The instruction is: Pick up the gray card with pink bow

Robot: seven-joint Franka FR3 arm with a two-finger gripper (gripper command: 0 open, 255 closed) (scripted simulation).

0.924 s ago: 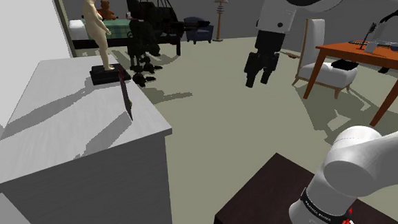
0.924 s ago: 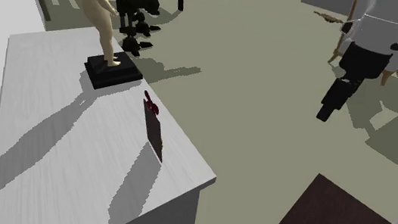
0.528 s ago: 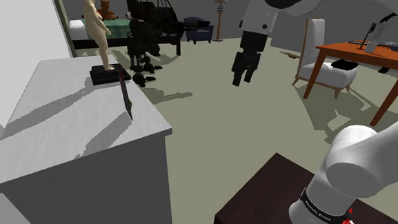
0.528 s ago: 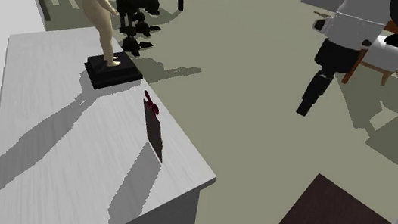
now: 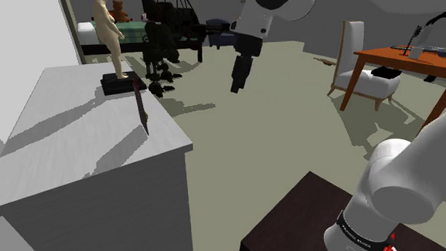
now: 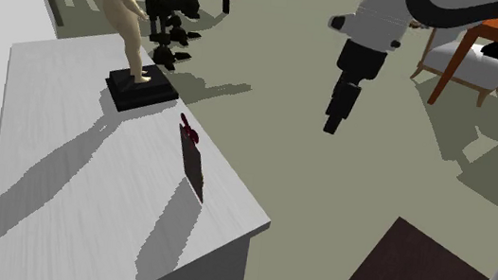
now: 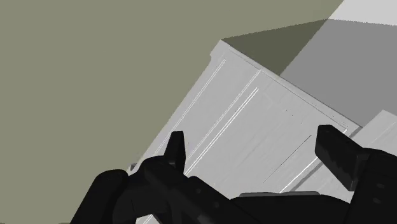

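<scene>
Hanging above the floor (image 5: pixel 276 134) in the shoulder view, the gripper (image 5: pixel 237 83) is well apart from the dark card (image 5: pixel 141 107), which stands upright on the tabletop (image 5: pixel 60 143) beside a statue (image 5: pixel 111 41). Second exterior view: floor lies between them. Wrist view: fingers apart, facing a cabinet front (image 7: pixel 254 108).

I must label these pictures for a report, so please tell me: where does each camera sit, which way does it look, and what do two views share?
Shoulder view: beside the stand, looking down across the white cabinet into the room; the arm and gripper show.
Second exterior view: above the cabinet's corner, looking down at it and the floor; the gripper and arm show.
Wrist view: on the wrist, facing the cabinet's front; both fingers show, apart.
Shared: both outer views show the card near the statue.
</scene>
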